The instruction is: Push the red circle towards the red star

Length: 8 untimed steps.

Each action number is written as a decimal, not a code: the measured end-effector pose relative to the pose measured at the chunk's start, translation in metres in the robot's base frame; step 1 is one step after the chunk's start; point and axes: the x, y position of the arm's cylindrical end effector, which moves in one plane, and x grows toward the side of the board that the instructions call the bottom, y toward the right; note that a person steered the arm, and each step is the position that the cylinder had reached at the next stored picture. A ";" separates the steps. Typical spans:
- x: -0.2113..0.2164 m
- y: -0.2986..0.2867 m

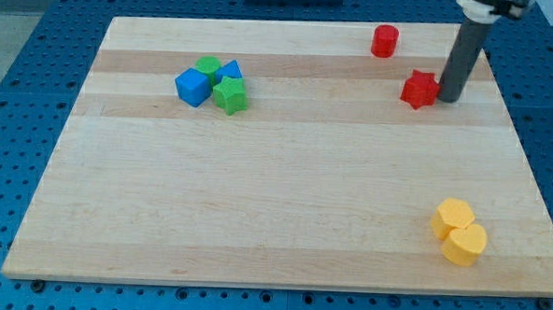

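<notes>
Your arm carries no hand, only a dark rod holding nothing, and my tip point(448, 97) rests on the wooden board point(256, 201) at the far right, just beside the right edge of the red star point(419, 89); whether the two touch you cannot tell. The red circle point(384, 40), a short cylinder, stands near the board's far edge, to the left of the rod and farther away than the star, apart from both. Far left you have a tight cluster: a blue cube point(192, 87), a green star point(230, 95), a blue triangle point(229, 72) and a green circle point(207, 66) behind them. Near right, a yellow hexagon point(453, 217) touches a yellow heart point(465, 245).
</notes>
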 end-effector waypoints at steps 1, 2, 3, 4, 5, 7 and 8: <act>0.023 0.008; -0.026 0.035; -0.102 0.041; -0.171 0.025; -0.174 0.009; -0.174 -0.069; -0.150 -0.069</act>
